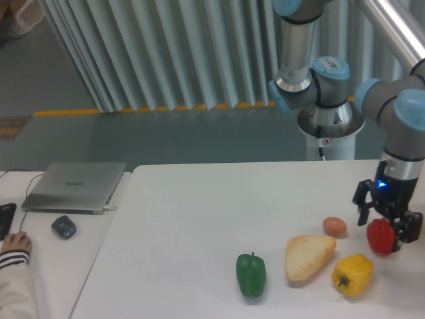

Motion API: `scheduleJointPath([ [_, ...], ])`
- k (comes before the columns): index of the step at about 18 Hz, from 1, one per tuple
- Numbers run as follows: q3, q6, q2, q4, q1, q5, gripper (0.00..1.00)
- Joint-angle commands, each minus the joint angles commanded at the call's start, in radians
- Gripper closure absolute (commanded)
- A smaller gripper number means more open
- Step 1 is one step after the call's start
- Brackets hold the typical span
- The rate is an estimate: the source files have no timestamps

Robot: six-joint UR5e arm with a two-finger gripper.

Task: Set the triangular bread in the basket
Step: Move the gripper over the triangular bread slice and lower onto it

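End effector (382,230), fingers apart, hangs over the red pepper (380,236); it is high enough to pass clear over it on the way to the triangular bread (307,256).

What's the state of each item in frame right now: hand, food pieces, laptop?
hand: open, empty, high above the red pepper
triangular bread: lying flat on the table, ungrasped
red pepper: on the table, partly hidden by the hand
yellow pepper: lying on its side, right of the bread
green pepper: on the table, stem up
egg: resting loose behind the bread
laptop: lid closed
basket: none visible
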Motion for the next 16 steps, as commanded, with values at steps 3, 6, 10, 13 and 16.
scheduleJointPath([
  [3, 0.009, 0.000, -0.017, -0.006, -0.074, 0.041, 0.00],
  [6, 0.008, -0.002, -0.025, -0.043, -0.150, 0.139, 0.00],
  [10, -0.004, 0.000, -0.051, -0.054, -0.198, 0.213, 0.00],
  [13, -0.009, 0.003, -0.064, -0.078, -0.213, 0.230, 0.00],
  [16, -0.009, 0.003, -0.072, -0.077, -0.227, 0.261, 0.00],
])
